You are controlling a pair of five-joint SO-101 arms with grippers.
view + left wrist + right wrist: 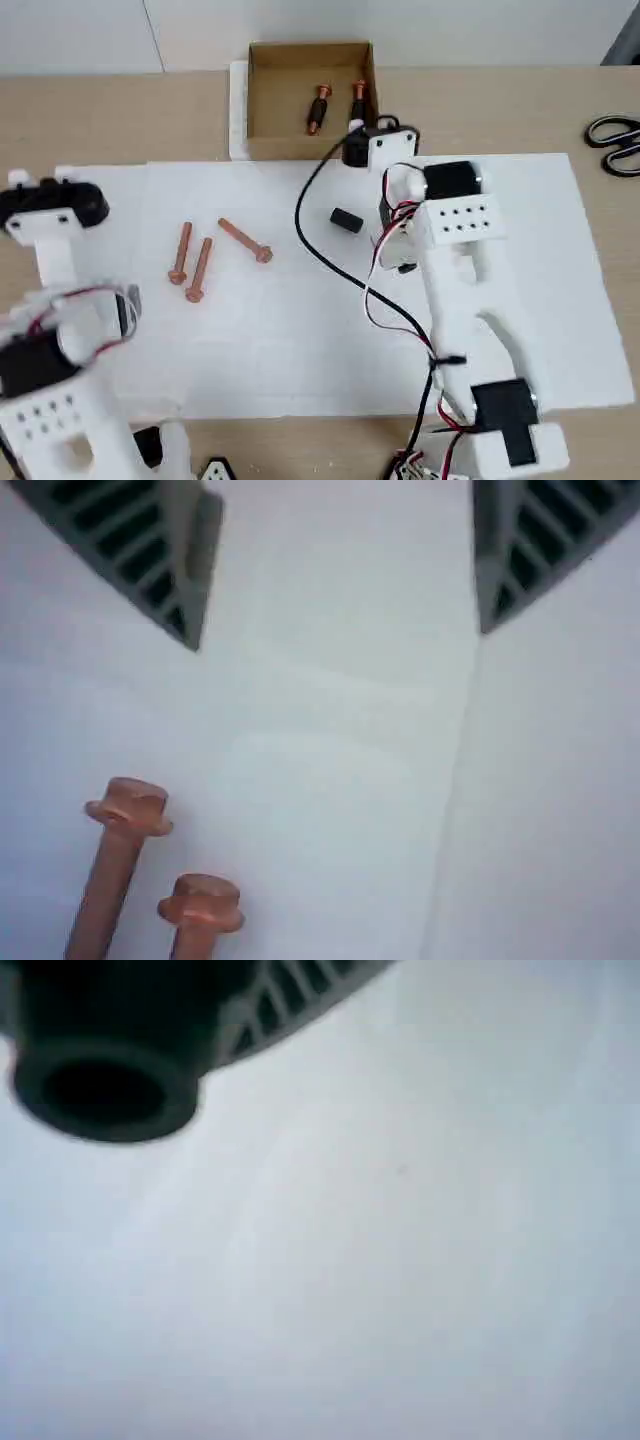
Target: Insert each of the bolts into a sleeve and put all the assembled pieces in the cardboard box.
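Table: a light tan wooden table (120,110) carries everything.
Sheet: a white foam sheet (300,330) covers the middle of the table.
Left gripper: the left gripper (340,635) hangs over the sheet with its ribbed grey jaws spread wide and nothing between them.
Right gripper: the right gripper (230,1030) has its jaws clamped on a hollow black sleeve (105,1080), whose open end faces the camera.
Box: the brown cardboard box (280,110) stands at the far edge of the sheet. Inside it are two copper bolts fitted with black sleeves (318,108), lying side by side.
Scissors: black-handled scissors (598,138) lie at the table's edge, well apart from the sheet.
Loose bolts: three bare copper flange bolts (200,268) lie on the sheet, two parallel and one slanted just beside them. Two heads (128,805) lie below the open left jaws.
Loose sleeve: a short black cylindrical sleeve (346,220) lies on the sheet between the bolts and the right arm.
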